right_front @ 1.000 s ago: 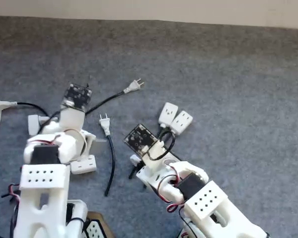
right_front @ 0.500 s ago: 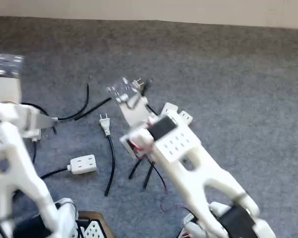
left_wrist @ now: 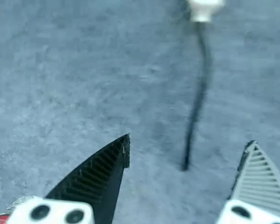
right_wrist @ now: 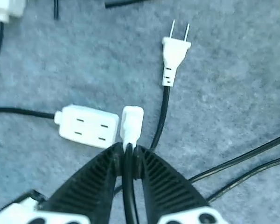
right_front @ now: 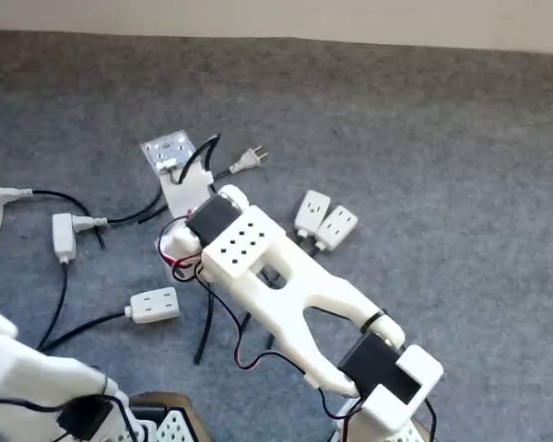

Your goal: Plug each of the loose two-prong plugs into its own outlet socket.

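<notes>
Right gripper (right_wrist: 127, 151): pressed together on the black cord (right_wrist: 127, 182) just behind a white plug (right_wrist: 131, 122); the cord runs back between the jaws
Held plug: its body hangs in the air above the grey carpet, only looking close to the end of a white outlet block (right_wrist: 86, 127); its prongs are hidden, but it is not seated
Left gripper (left_wrist: 188, 141): spread wide and holding nothing; it hangs over bare carpet, with a loose cord end (left_wrist: 196, 116) lying beyond its jaws
Loose plug (right_wrist: 175, 51): both prongs bare; it lies near the held plug and clear of every socket
Far plug (right_front: 249, 161): on the carpet near the right arm's wrist, prongs out, joined to nothing
Twin sockets (right_front: 324, 219): two white blocks side by side beside the right arm (right_front: 286, 276); no plug shows in either
Edge pieces (right_front: 63, 235): white bodies with cords at the left edge of the high view; two plugs there are already mated with their blocks
Done so far: two plugs are in sockets at the left of the high view; the held one is not yet at a block
Left to do: judged from this, seat the held plug, then carry the loose plug and the far plug each to a free socket; most of the task lies ahead
</notes>
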Robot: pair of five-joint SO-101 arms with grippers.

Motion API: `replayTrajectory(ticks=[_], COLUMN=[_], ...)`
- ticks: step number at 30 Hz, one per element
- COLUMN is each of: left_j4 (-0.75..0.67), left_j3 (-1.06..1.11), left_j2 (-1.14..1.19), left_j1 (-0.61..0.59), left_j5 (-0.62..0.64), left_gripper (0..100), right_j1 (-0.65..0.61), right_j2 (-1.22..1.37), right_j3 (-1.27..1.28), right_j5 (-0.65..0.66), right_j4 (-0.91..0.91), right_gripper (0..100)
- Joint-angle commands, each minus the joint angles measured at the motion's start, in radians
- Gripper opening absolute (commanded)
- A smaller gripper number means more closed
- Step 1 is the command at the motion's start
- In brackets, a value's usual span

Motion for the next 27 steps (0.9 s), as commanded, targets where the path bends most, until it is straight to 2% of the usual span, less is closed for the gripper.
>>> replayTrajectory(ticks=[1,5,16,21,27], left_j4=[-0.118,-0.169,-0.164,-0.163,-0.163], left_j3=[-0.107,-0.188,-0.549,-0.644,-0.648], left_j2=[0.125,0.255,0.567,0.619,0.619], left_j1=[-0.081,-0.120,-0.196,-0.211,-0.211], left_j5=[-0.008,-0.008,0.043,0.044,0.044], left_gripper=[37,37,37,37,37], right_j1=[-0.007,-0.033,-0.128,-0.125,-0.124], right_j2=[-0.012,-0.012,-0.012,-0.012,-0.010], right_j3=[-0.073,-0.001,-0.022,0.027,0.041], right_j5=[-0.069,-0.077,-0.121,-0.123,-0.123], right_j4=[-0.016,-0.022,-0.058,-0.070,-0.071], right_gripper=[0.5,0.5,0.5,0.5,0.5])
